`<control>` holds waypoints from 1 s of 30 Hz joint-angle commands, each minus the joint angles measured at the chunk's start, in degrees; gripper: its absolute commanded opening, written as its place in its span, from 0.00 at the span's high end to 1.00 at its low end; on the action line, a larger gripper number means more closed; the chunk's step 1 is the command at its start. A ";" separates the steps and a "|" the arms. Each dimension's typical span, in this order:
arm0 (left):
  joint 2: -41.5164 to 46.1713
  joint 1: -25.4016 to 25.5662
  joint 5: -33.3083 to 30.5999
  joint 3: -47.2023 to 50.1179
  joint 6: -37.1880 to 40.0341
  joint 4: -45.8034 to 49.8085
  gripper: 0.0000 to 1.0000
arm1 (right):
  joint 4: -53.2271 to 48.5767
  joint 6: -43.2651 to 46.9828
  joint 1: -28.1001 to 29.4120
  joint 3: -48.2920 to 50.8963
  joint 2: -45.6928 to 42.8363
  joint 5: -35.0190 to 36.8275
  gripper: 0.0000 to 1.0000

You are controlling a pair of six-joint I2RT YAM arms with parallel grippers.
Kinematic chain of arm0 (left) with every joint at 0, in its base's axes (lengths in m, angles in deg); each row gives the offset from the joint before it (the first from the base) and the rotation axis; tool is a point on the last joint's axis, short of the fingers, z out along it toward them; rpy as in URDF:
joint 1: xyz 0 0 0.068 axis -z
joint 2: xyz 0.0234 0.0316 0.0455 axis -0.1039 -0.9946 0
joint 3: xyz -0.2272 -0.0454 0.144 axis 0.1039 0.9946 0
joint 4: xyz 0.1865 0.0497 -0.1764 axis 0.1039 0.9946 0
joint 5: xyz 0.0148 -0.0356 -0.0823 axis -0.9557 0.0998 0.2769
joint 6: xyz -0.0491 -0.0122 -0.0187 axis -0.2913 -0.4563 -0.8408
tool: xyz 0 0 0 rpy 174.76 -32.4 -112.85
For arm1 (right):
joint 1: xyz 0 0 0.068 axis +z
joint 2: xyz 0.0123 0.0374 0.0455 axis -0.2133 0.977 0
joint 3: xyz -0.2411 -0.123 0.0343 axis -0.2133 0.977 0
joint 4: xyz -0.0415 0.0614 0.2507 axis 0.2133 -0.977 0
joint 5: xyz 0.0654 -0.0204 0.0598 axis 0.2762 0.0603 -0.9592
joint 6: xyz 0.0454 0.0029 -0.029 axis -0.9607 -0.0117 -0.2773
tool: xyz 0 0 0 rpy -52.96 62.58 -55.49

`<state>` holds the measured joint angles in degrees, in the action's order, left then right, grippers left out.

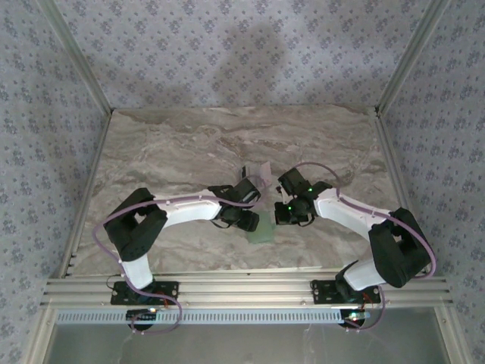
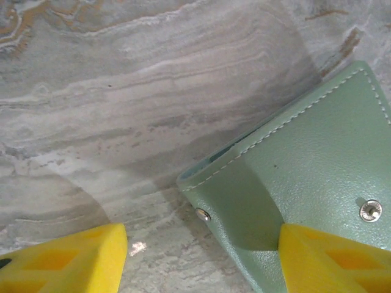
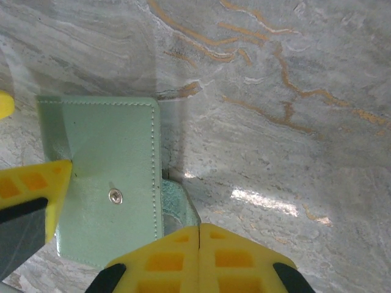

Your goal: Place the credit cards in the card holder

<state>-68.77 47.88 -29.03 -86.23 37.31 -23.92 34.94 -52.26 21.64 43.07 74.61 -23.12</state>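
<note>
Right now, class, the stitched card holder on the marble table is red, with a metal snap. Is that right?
Not red: the left wrist view shows the card holder is sage green. It is on the marble table, with a metal snap.

My left arm (image 1: 189,208) and right arm (image 1: 352,216) fold inward at the elbows. My left gripper (image 2: 201,250) holds its yellow fingers spread wide; just to its right, close by, my right gripper (image 3: 200,238) has its fingers pressed flat together.
</note>
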 commanded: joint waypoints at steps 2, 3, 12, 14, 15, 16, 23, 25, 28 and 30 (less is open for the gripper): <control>-1.44 -0.74 -1.94 1.82 -0.61 0.29 0.34 | 0.89 0.37 -0.90 0.16 -1.58 -3.43 1.00; -1.49 -0.68 -1.74 2.09 -0.57 0.06 0.34 | 1.27 0.32 -0.94 0.00 -1.50 -3.87 1.00; -1.54 -0.67 -0.80 3.89 -0.98 -1.86 0.34 | 4.81 -0.36 -1.02 -2.04 2.16 -10.49 1.00; -1.54 -0.67 -0.71 4.21 -1.07 -2.26 0.34 | 5.84 -0.71 -0.91 -2.34 3.14 -12.03 1.00; -1.49 -0.67 -0.71 4.34 -1.18 -2.43 0.34 | 6.26 -0.87 -0.82 -2.46 3.57 -12.42 1.00; -1.54 -0.67 -0.67 4.47 -1.27 -2.58 0.35 | 6.61 -1.06 -0.85 -2.63 4.07 -12.91 1.00; -1.45 -0.75 -0.43 5.27 -1.66 -3.62 0.35 | 9.45 -2.39 -0.64 -4.07 9.09 -16.12 1.00; -1.37 -0.74 -0.36 5.44 -1.79 -3.88 0.35 | 9.57 -2.54 -0.64 -4.34 10.05 -16.18 1.00; -1.19 -0.85 -0.24 5.93 -1.96 -4.33 0.35 | 10.03 -2.91 -0.59 -4.52 11.37 -16.84 1.00; -1.19 -0.93 -0.11 6.06 -1.97 -4.62 0.35 | 10.58 -3.25 -0.51 -4.65 12.03 -17.28 1.00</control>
<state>-67.54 47.56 -28.37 -82.67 36.45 -28.97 43.72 -54.46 20.92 40.10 85.35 -38.29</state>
